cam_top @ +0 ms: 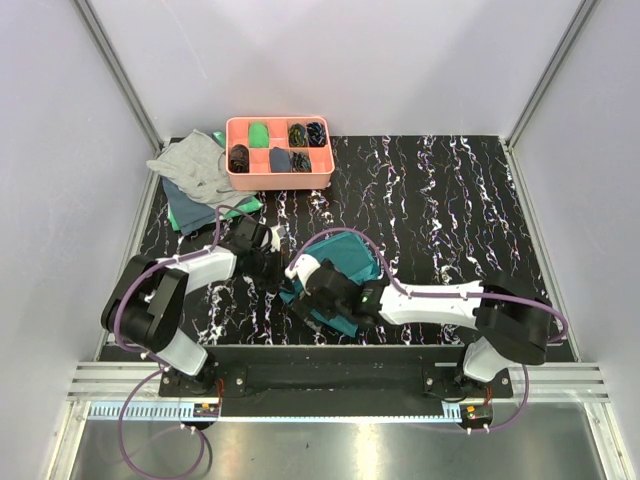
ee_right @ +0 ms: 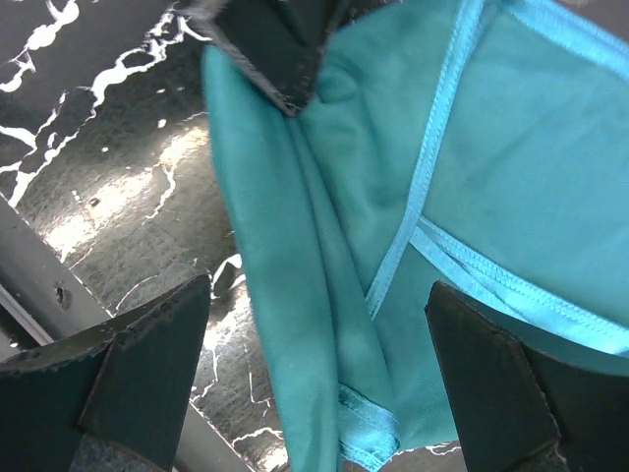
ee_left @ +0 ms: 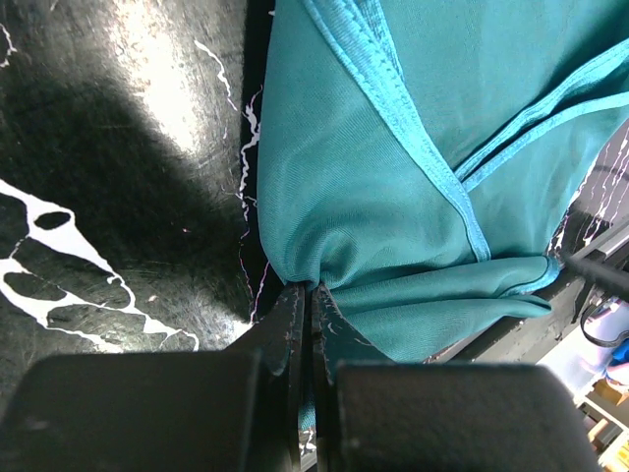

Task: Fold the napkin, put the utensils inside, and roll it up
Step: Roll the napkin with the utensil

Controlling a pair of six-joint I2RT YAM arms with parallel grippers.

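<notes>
The teal napkin (cam_top: 345, 270) lies bunched and partly folded near the front middle of the black marbled table. My left gripper (cam_top: 280, 268) is at its left edge. In the left wrist view the left gripper (ee_left: 313, 291) is shut on a pinched fold of the napkin (ee_left: 393, 177). My right gripper (cam_top: 306, 288) hangs open over the napkin's near left corner. In the right wrist view the right gripper (ee_right: 319, 295) has its jaws wide apart on either side of the napkin (ee_right: 314, 246), with nothing held. The orange fork and teal spoon are out of view.
A salmon compartment tray (cam_top: 280, 182) with small dark and green items stands at the back left. A light grey cloth (cam_top: 190, 165) lies on a green cloth (cam_top: 190, 212) beside it. The table's front edge (ee_right: 39, 295) is close to the napkin.
</notes>
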